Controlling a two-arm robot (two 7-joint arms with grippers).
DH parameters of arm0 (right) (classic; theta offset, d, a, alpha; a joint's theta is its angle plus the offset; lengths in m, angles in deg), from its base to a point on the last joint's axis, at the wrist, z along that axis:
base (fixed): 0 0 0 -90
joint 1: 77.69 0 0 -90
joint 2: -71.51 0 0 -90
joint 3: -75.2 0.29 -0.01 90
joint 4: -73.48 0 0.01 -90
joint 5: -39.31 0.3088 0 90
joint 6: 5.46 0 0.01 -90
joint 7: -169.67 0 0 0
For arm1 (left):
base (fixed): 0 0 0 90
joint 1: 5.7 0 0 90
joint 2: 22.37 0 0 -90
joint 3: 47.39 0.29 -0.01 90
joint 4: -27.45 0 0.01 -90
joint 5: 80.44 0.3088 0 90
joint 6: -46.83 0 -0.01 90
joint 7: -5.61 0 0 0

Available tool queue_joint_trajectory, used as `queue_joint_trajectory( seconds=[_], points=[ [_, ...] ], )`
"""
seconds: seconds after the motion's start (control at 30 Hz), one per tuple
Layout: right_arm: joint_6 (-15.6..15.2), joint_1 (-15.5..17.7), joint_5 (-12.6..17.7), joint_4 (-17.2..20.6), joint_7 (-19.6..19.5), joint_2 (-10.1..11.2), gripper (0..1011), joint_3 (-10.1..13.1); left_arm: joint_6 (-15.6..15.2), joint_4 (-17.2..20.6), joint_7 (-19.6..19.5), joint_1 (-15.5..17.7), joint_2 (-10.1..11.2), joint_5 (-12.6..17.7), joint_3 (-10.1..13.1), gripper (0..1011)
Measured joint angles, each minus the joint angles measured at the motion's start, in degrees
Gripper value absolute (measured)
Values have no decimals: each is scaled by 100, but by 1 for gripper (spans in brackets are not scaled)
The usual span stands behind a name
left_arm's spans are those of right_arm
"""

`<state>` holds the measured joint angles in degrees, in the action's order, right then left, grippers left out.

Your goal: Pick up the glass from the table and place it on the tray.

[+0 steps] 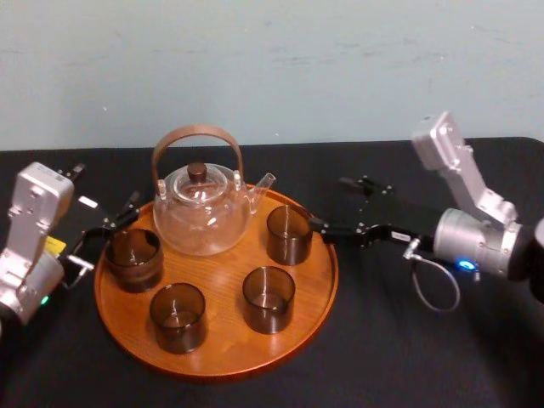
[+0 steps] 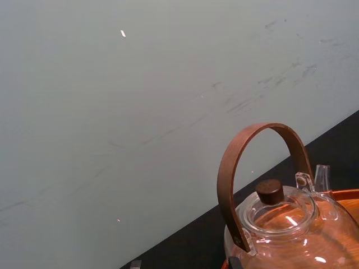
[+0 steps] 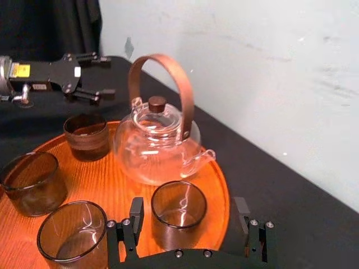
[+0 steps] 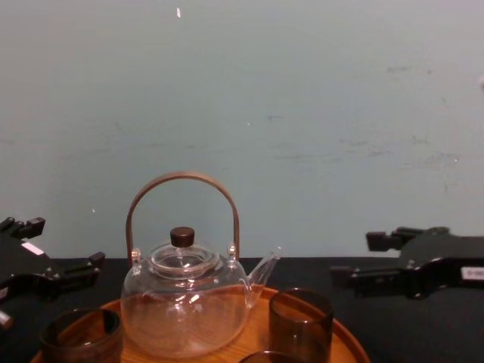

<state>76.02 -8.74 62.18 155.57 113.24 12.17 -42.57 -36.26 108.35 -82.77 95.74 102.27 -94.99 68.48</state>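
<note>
On the tray, four glasses, nothing gripped

On the black tabletop, I see the tray holding a glass teapot and all the glasses. My right gripper is moving at the right rim, fingers spread and empty, just beside the back-right glass. My left gripper, fingers also spread, is near the left rim.

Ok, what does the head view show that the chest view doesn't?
Head, not chest: the whole tray and the front-left glass. Chest, not head: more wall above the teapot. Both: the teapot, back-left glass, back-right glass, the table, and the left gripper and right gripper, each open.
</note>
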Motion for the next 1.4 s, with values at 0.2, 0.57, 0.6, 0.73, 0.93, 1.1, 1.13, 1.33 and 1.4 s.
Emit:
queue_joint_trajectory(
  seconds=[0.2, 0.57, 0.6, 0.73, 0.93, 1.1, 1.13, 1.33, 1.4],
  points=[
    [139, 334, 158, 347, -225, 193, 1003, 279, 0, 0, 0, 0, 0, 0, 0, 1001],
    [461, 1053, 76, 754, -1170, 143, 1002, 855, 0, 0, 0, 0, 0, 0, 0, 1001],
    [474, 1081, 54, 759, -1233, 122, 1002, 878, 0, 0, 0, -1, 0, 0, 0, 1001],
    [563, 1262, -145, 723, -1685, -79, 1002, 1006, 0, 0, 0, 0, 0, 0, 0, 1001],
    [690, 1378, -400, 602, -2054, -297, 1002, 1065, 0, 0, 0, 0, 0, 0, 0, 1001],
    [758, 1429, -596, 472, -2206, -413, 1002, 1091, 0, 0, 0, 0, 0, 0, 0, 1001],
    [758, 1441, -640, 442, -2230, -439, 1002, 1102, 0, 0, 0, 0, 0, 0, 0, 1001],
    [756, 1453, -686, 413, -2259, -466, 1002, 1118, 0, 0, 0, 0, 0, 0, 0, 1001],
    [756, 1450, -685, 415, -2258, -463, 1002, 1115, 0, 0, 0, 0, 0, 0, 0, 1001]
  ],
)
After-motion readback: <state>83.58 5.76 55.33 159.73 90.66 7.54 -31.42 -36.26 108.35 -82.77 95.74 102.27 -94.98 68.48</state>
